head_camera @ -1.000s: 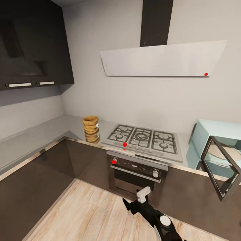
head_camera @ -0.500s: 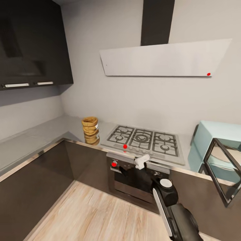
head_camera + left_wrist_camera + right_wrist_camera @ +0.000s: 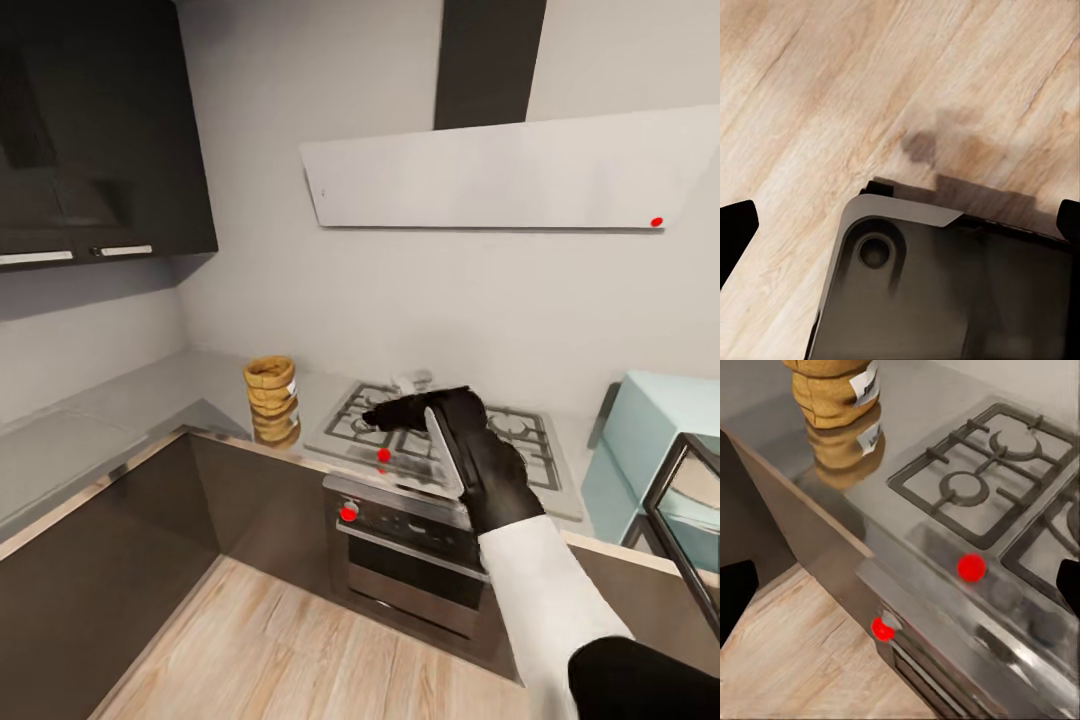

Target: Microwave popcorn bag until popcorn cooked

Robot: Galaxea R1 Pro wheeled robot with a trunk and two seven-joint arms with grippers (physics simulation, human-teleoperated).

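1. Head view: the right tool (image 3: 400,398) hangs over the hob (image 3: 440,430). Its jaw spread is hard to judge here. The popcorn bag (image 3: 271,396) stands on the countertop (image 3: 120,415) beyond the tool's tip. The microwave (image 3: 655,450) sits behind the arm, door open.
2. Left wrist view: the left tool's fingertips (image 3: 735,229) stand wide over the wood floor (image 3: 832,90).
3. Right wrist view: the right tool's fingertips (image 3: 735,592) are spread wide. The bag (image 3: 832,394) lies ahead, beside the hob (image 3: 997,472).

Countertop (image 3: 120,410): shiny grey L-shaped run over dark cabinet fronts. Popcorn bag (image 3: 271,397) upright near inner corner, mirrored in surface. Gas hob (image 3: 440,440) set in alongside bag. Microwave (image 3: 655,440) on far end, door open.
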